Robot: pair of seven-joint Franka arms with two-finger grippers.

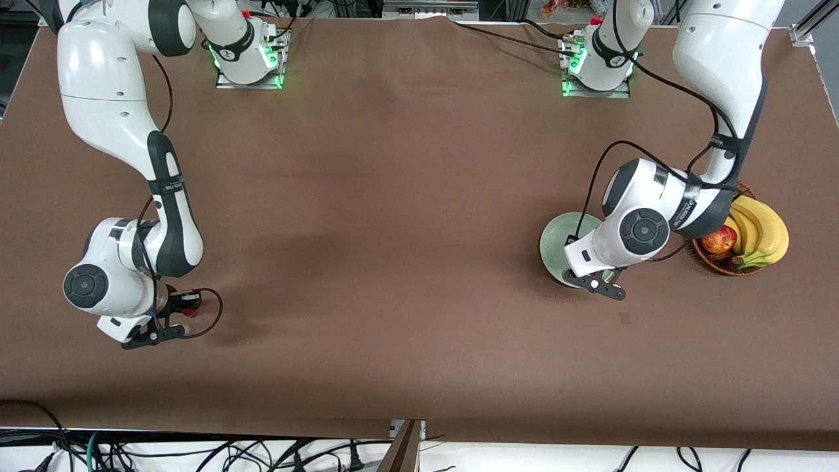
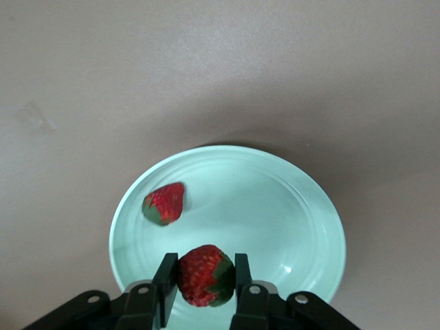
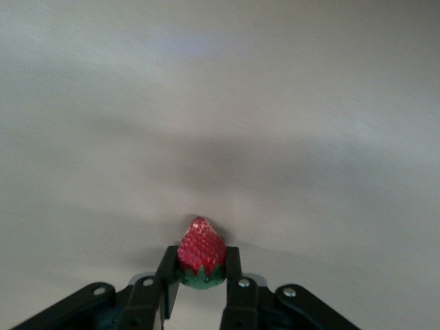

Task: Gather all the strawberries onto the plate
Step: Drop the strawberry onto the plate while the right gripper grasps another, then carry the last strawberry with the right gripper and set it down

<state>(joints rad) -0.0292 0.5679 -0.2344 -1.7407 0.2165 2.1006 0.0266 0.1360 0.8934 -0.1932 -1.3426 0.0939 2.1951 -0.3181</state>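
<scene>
Item 1 — right gripper (image 3: 199,278), low at the right arm's end of the table. I see it clamped on a strawberry (image 3: 201,253), tip outward, leafy cap back between the fingers. In the front view only a speck of red shows there, so I can't say whether the berry has left the cloth. Risk: the grip sits near the cap; a tapered berry may squirt out on the long carry.

Item 2 — plate (image 2: 306,199), toward the left arm's end, beside the fruit basket (image 1: 721,265). One loose strawberry (image 2: 165,203) lies in it.

Item 3 — left gripper (image 2: 203,282), over the plate, pinching a second strawberry (image 2: 204,275). Risk: released from height it may roll over the rim; the arm also blocks the right arm's delivery.
</scene>
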